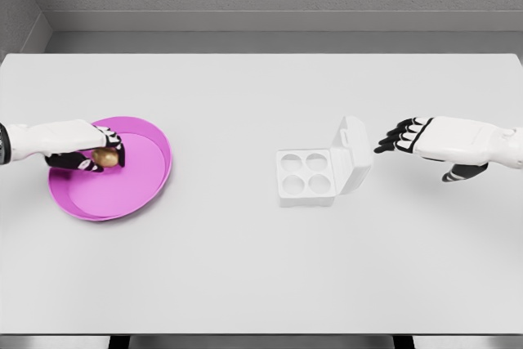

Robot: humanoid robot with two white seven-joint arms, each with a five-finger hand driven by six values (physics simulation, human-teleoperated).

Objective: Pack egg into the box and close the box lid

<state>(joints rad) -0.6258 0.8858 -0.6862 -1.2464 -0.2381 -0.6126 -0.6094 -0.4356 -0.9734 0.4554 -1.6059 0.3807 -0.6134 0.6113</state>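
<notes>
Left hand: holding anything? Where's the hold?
The left hand grips the egg around its sides, over the pink bowl. The right hand holds nothing.

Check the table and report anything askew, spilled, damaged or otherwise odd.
Nothing stands out. The egg box sits flat with its lid tilted open and all four cups empty. The pink bowl is upright, and the left hand grips the brown egg over it. The right hand hovers open beside the lid.
</notes>
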